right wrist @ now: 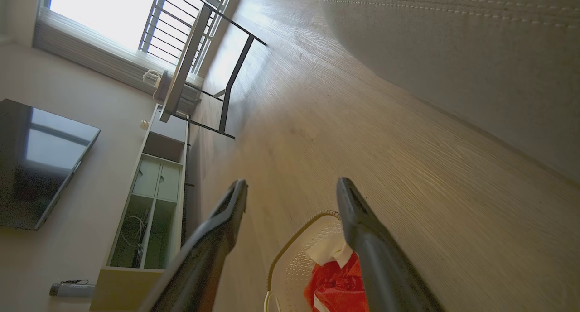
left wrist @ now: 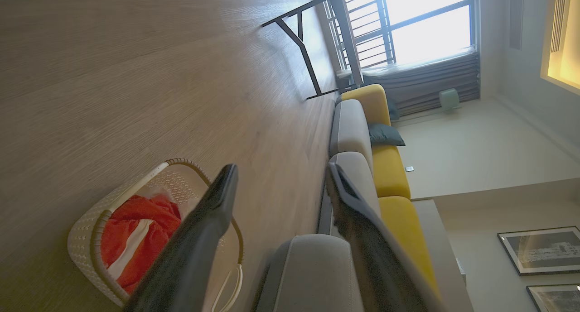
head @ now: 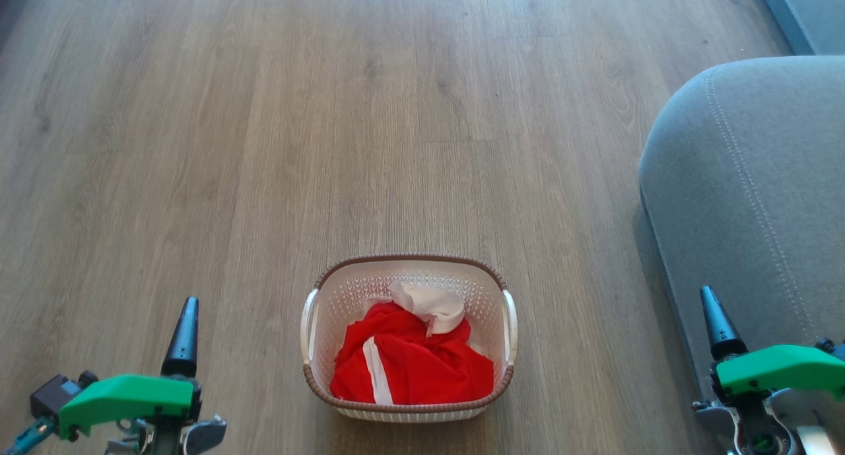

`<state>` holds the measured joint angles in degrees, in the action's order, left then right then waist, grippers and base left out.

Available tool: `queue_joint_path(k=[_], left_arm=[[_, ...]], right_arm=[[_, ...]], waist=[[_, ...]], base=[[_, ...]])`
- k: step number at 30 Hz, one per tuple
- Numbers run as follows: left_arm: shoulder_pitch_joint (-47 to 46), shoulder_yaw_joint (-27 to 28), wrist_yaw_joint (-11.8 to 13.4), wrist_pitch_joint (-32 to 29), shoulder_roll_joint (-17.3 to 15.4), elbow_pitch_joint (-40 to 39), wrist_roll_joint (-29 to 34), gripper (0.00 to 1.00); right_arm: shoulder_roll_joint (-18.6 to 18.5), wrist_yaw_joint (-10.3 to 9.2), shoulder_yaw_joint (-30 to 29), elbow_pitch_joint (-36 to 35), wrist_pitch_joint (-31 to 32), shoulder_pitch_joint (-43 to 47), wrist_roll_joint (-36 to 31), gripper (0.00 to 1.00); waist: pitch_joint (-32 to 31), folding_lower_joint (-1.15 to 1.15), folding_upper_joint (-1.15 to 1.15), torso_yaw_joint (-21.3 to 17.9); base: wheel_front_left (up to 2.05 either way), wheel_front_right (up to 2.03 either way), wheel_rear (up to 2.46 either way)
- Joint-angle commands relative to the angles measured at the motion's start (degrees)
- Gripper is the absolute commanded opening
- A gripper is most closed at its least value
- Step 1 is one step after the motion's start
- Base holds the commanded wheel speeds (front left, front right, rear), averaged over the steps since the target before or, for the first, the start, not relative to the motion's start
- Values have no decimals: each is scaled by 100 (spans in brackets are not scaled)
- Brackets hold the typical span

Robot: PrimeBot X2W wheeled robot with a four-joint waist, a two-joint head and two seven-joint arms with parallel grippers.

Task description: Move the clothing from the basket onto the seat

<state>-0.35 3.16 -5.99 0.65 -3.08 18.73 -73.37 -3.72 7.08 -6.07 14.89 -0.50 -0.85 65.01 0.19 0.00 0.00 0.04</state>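
Head view, task things: we see the basket (head: 343, 296) standing on the wooden floor (head: 264, 144), between the two arms; the clothing (head: 422, 369) lies heaped inside it, red with a white stripe; a white cloth part (head: 432, 306) sits on top, toward the far wall; the seat (head: 746, 197) is at the right, apart from the basket.
Head view, tools: the left gripper (head: 186, 323) at lower left and the right gripper (head: 713, 316) at lower right each show one dark finger pointing up; from here we cannot judge the gap; both are well apart from the basket.
Left wrist view, extras: a long sofa (left wrist: 389, 167) with grey and yellow cushions; a bright window (left wrist: 426, 26); a dark-legged table (left wrist: 308, 45); framed pictures (left wrist: 539, 248) on the wall.
Left wrist view, tool: we see the two fingers spread wide with nothing between them; the basket with the clothing lies partly behind one finger; the seat's grey corner shows in the gap.
Right wrist view, extras: a dark screen (right wrist: 41, 162) on the wall; a low cabinet (right wrist: 149, 199); the seat's double stitching at the top.
Right wrist view, tool: fingers wide apart, gripping nothing; we see the basket's rim and some clothing low in the gap, untouched.
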Motion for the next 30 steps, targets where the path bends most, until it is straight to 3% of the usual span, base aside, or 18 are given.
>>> queue_joint_path(k=[1, 14, 30], left_arm=[[-325, 125, -1, 37, -98, -210, 111, 100], [-311, 210, -57, 256, -102, -281, 1500, 100], [-315, 200, -114, 525, -155, -345, 2871, 100]], right_arm=[[-135, 14, 35, -237, -57, -190, -126, 100], [-304, 18, 184, -438, -275, -173, -1688, 100], [-456, 23, 310, -572, -543, -163, -3023, 100]], waist=[[-2, 0, 0, 0], [-18, 0, 0, -2], [-5, 0, 0, -7]], base=[[0, 0, 0], [0, 0, 0], [0, 0, 0]])
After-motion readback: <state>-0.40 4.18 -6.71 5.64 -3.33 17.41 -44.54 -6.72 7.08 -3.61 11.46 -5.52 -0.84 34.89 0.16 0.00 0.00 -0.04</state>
